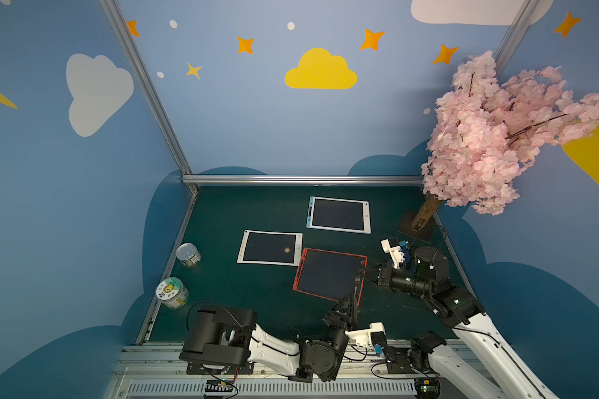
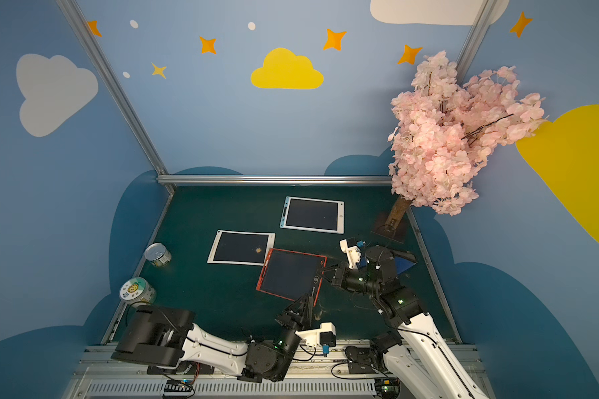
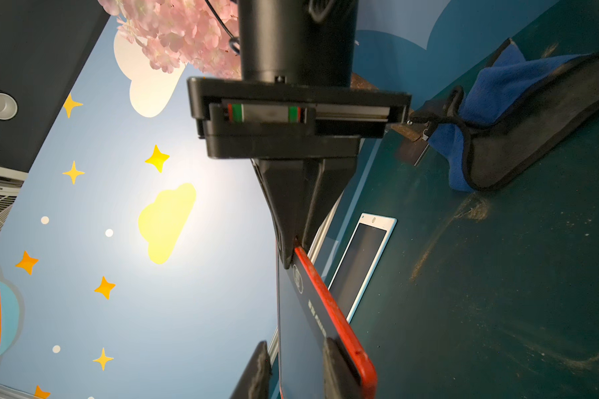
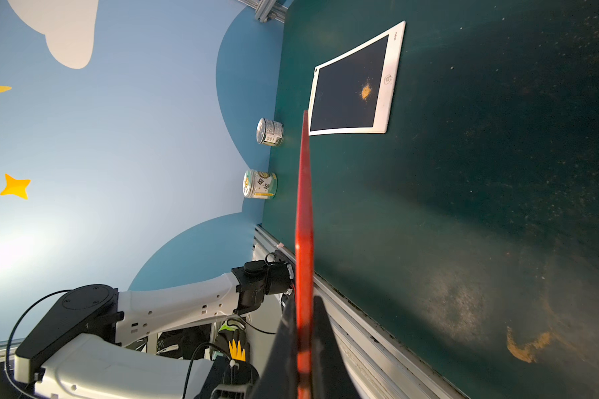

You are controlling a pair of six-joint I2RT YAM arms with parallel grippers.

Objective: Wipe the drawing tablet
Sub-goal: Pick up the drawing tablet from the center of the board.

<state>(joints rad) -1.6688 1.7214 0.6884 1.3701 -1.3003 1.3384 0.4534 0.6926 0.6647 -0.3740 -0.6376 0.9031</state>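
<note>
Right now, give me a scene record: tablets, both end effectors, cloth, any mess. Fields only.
red-framed drawing tablet: nearest the robot
right end effector: shut on its right-hand edge
left end effector: open, above the same tablet's face at the near corner, edge outside both fingers
white-framed drawing tablet: flat, orange powder spot on screen
blue-edged drawing tablet: flat, farthest back
blue-and-grey cloth: on the green table beside the right arm, unheld
silver-topped tin, printed-lid tin: left table edge
</note>
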